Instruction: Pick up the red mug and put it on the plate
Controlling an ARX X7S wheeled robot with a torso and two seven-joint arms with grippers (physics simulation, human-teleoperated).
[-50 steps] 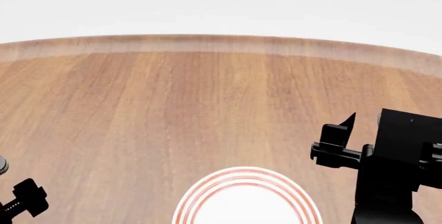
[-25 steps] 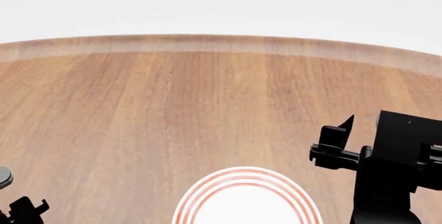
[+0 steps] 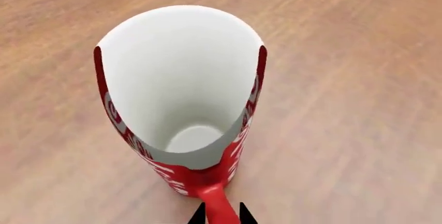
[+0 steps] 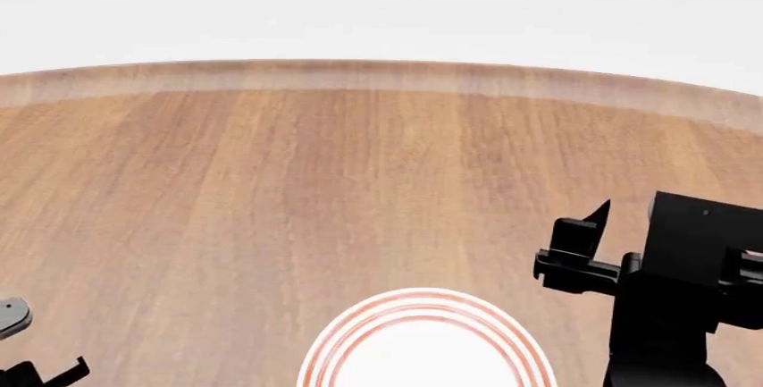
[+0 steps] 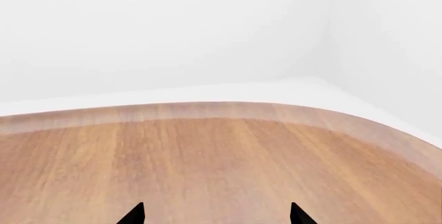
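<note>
The red mug point(image 3: 176, 175), with white lettering and a white inside, fills the left wrist view, seen from above. Its red handle point(image 3: 215, 206) sits between the two black fingertips of my left gripper point(image 3: 221, 218), which stand narrow and close on it. In the head view the mug is out of view and only a bit of my left arm point(image 4: 48, 374) shows at the bottom left. The plate point(image 4: 420, 301), white with red rings, lies at the bottom centre. My right gripper point(image 4: 578, 253) hovers open and empty right of the plate, and in the right wrist view point(image 5: 215, 216) it looks out over bare table.
The round wooden table point(image 4: 357, 181) stretches ahead to its far curved edge point(image 4: 381, 70). A pale wall and floor lie beyond. No other mugs show in these views.
My left arm has slid down towards the bottom left edge of the head view and is nearly out of it. The right arm and the plate have not moved.
</note>
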